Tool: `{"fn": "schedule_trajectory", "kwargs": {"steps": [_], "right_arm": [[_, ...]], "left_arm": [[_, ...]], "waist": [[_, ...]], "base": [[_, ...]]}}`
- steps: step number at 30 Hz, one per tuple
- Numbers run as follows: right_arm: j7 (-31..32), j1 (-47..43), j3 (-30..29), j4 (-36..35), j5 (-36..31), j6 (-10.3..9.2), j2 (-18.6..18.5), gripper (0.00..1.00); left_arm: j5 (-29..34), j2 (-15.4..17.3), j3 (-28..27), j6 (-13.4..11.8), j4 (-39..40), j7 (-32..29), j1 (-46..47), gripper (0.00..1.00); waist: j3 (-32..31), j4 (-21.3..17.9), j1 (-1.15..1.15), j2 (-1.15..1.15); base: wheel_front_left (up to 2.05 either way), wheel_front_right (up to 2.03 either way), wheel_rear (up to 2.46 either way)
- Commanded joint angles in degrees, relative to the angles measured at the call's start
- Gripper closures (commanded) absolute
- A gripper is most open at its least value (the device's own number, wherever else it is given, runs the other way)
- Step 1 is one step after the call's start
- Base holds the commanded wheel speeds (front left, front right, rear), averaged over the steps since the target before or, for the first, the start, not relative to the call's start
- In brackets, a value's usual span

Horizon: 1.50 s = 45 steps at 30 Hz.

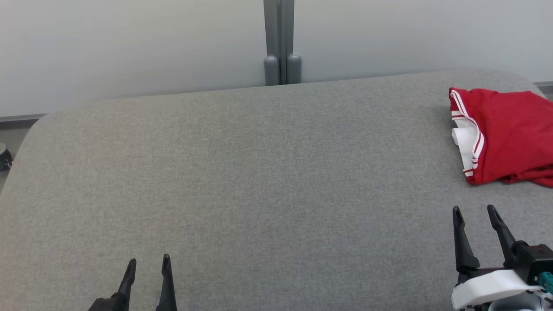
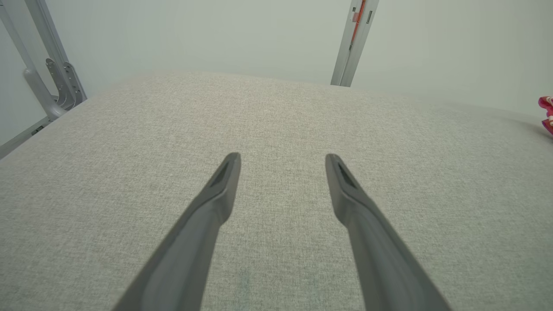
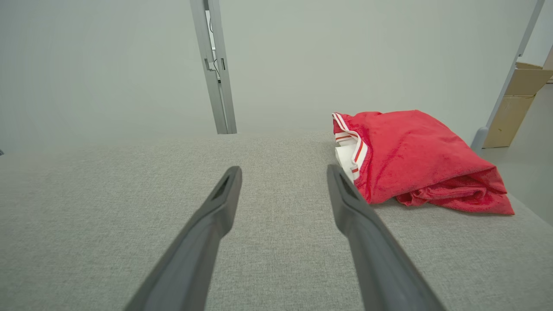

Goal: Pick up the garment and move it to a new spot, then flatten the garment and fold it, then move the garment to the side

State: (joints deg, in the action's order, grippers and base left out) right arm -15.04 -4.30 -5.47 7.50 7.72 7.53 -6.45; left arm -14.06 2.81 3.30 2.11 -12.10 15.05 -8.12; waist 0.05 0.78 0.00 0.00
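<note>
- Grey fabric-covered bench (image 1: 259, 172) is recorded before a pale wall (image 1: 129, 43); a grey post (image 1: 279, 43) stands behind its far edge.
- Red garment (image 1: 510, 134) with white striped trim is noted at the bench's far right, doubled over in loose layers with uneven edges.
- Right pincer (image 1: 474, 209) is held released and empty, near the garment but apart from it.
- Left pincer (image 1: 149, 260) is likewise released and empty, well apart from it.
- Step judged unsettled: a garment awaiting pickup and one roughly folded and set aside would look alike. No move is prescribed.
</note>
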Motion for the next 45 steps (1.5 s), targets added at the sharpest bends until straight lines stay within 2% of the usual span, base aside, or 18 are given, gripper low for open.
{"fn": "schedule_trajectory", "kwargs": {"steps": [1, 7, 19, 20, 23, 45], "right_arm": [[-0.13, -1.04, -0.69, -0.37, -0.51, -0.10, 0.39, 0.00], [-0.14, -2.41, -0.17, 0.48, -2.00, -0.10, 1.80, 0.00], [-0.15, -1.58, 0.21, 0.89, -2.16, -0.10, 2.68, 0.00], [0.00, -2.07, 0.25, 0.79, -1.81, 0.00, 2.55, 1.00], [0.39, -1.99, 0.16, 1.99, -1.02, 0.01, 2.67, 1.00], [6.34, 1.53, -0.17, 3.07, 23.08, -0.01, 2.89, 1.00]], "left_arm": [[-0.09, 0.20, 0.09, 0.38, -0.17, 0.14, -0.80, 0.00], [-0.45, 0.20, 0.47, -0.13, -0.47, 0.14, -0.63, 0.00], [-0.18, 0.20, 0.20, 0.38, -1.09, 0.14, 0.11, 0.00], [-0.32, -0.01, 0.33, 0.22, -1.38, 0.00, -0.16, 1.00], [-1.05, -0.12, 0.32, 0.32, -2.35, -0.36, -0.22, 1.00], [-22.76, -0.04, -2.55, 1.76, -2.17, -6.30, 4.04, 1.00]], "waist": [[-0.66, 0.19, 0.00, 0.00], [-1.26, 0.50, 0.00, 0.00], [-0.95, 0.91, 0.00, 0.00], [-0.96, 0.91, 0.00, 0.00], [-0.95, 0.90, 0.00, 0.00], [-0.76, 0.61, 0.00, 0.00]], "base": [[0.00, 0.00, 0.00], [0.00, 0.00, 0.00], [0.00, 0.00, 0.00], [0.00, 0.00, 0.00], [0.00, 0.00, 0.00], [0.00, 0.00, 0.00]]}}
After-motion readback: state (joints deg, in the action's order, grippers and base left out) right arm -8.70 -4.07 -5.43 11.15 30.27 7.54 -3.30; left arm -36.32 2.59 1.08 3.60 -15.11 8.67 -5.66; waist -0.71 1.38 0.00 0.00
